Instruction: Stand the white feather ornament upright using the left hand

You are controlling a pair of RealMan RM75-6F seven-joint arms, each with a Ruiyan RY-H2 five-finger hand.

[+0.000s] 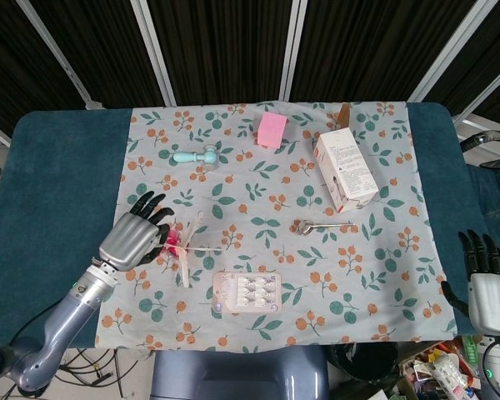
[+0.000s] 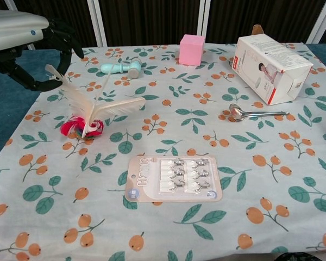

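Observation:
The white feather ornament point(image 1: 186, 247) point(image 2: 92, 107) rests on its red tuft base point(image 2: 76, 127) on the left part of the floral cloth, its feathers fanning upward and outward. My left hand point(image 1: 135, 237) point(image 2: 23, 38) hovers just to its left with one of its white feathers pinched in the fingers. Its fingertips point(image 1: 162, 234) are well above the red base and do not touch it. My right hand point(image 1: 487, 287) hangs off the table's right front corner, fingers extended and holding nothing; the chest view does not show it.
A blister card of hooks point(image 1: 247, 293) point(image 2: 174, 178) lies in front of the ornament. A teal tool point(image 1: 196, 156) point(image 2: 119, 68), pink block point(image 1: 272, 129) point(image 2: 192, 49), white box point(image 1: 345, 168) point(image 2: 271, 65) and metal spoon point(image 1: 321, 225) point(image 2: 255, 113) sit farther back and right.

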